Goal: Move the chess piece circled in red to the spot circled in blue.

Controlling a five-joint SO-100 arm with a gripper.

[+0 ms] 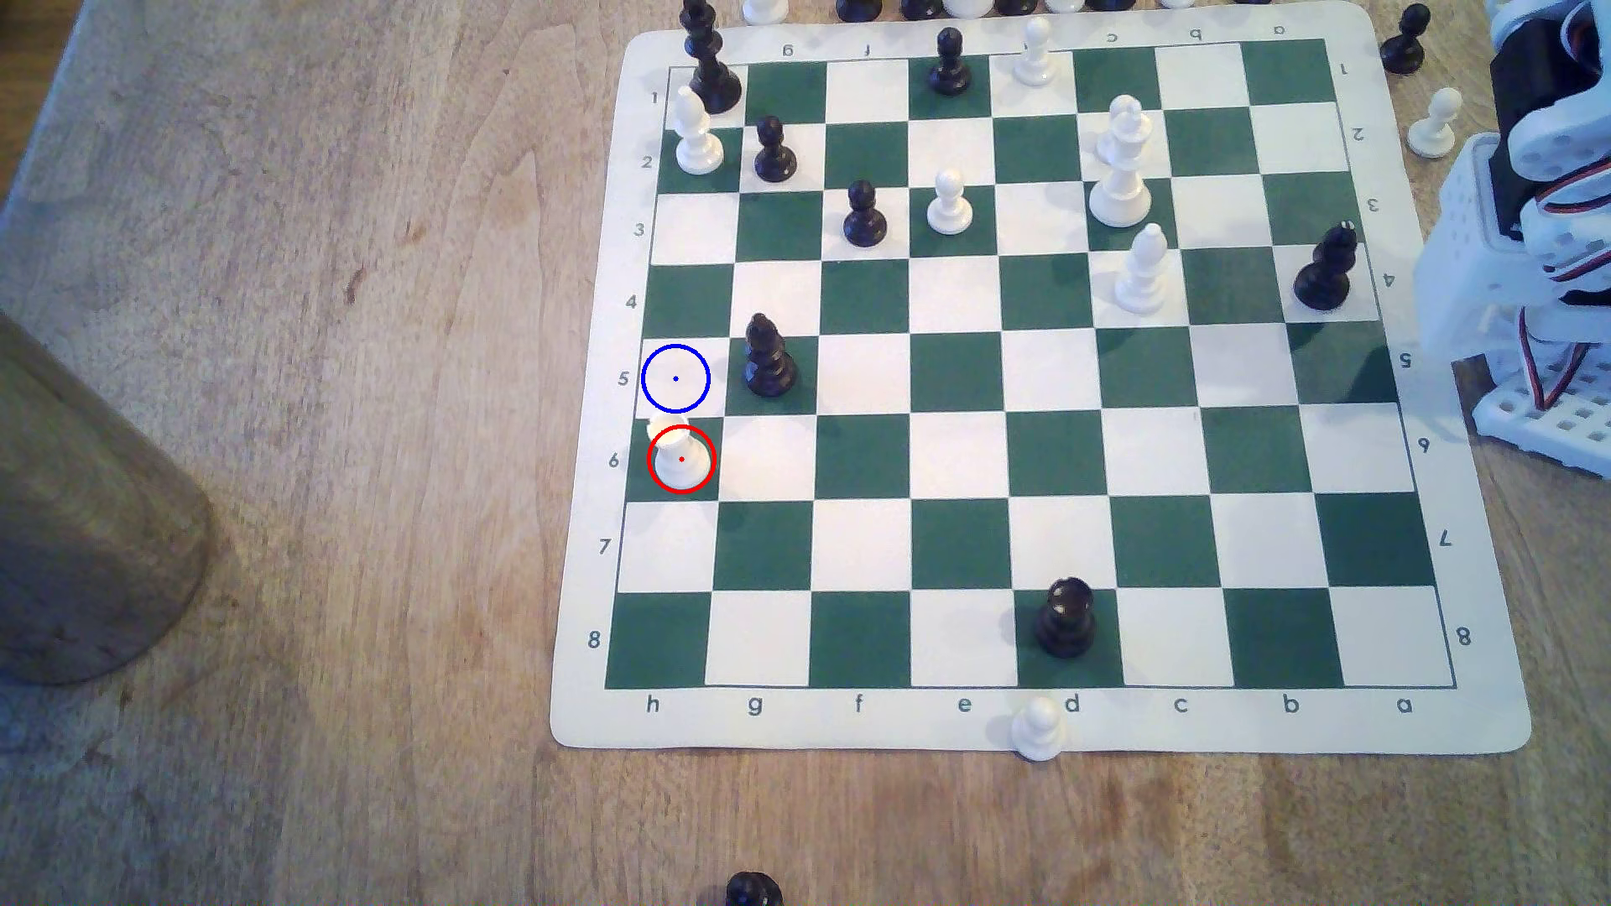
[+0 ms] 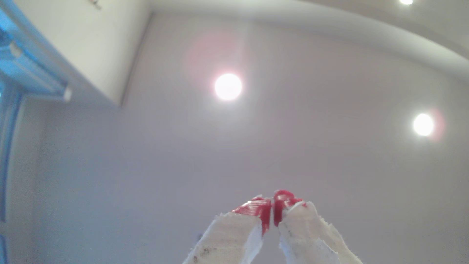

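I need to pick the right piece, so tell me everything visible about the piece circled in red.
The white rook is short and stout, with a flat cup-like top and a wide round base, and looks like glossy plastic. It stands upright on the green square in row 6, file h, at the board's edge on the exterior view's left, just below the blue-circled spot. Nothing touches it.

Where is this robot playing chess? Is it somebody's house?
Probably a room in a home, though I can't be sure. A chess mat lies on a worn wooden table, and above are round ceiling lights and a window blind.
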